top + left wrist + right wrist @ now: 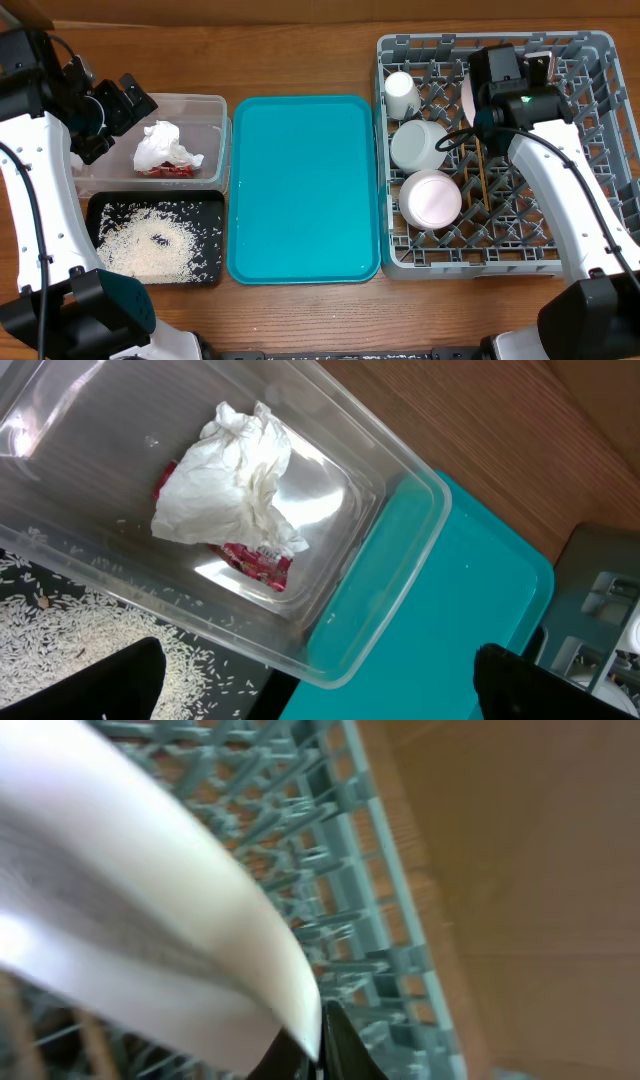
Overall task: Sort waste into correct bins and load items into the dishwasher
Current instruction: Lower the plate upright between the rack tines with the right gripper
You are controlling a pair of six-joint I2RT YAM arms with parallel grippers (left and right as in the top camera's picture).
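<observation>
**Teal tray showing bare: sort looking nearly complete, last plate going in**

Waste side: the clear tub (pixel 200 100) at the upper left of the overhead frame is holding the crumpled napkin (pixel 160 143), with the red sauce packet (pixel 172 170) lying partly under it. The black tray (pixel 100 205) just below is carrying the loose rice (pixel 150 240). Nothing is lying on the teal tray (pixel 303 185) in the centre, so I am judging the waste sorted.

Left gripper (pixel 135 100) is hovering over the tub's left end with its jaws standing wide apart and nothing between them.

Dish side: the rack (pixel 600 100) is filling the right of the frame. The cup (pixel 402 95), bowl (pixel 418 143) and small plate (pixel 431 198) are sitting in a column down its left part. Thin wooden lines beside them are reading as the chopsticks (pixel 483 178), lying among the pegs.

Right gripper (pixel 320 1045) is pinching the rim of the large plate (pixel 150 900) with jaws closed tight on it. The plate is still held on edge above the rack's upper rows, near the cup.

Remaining, as I judge it: lowering and releasing the plate so it is resting between pegs — then both arms are backing out.
</observation>
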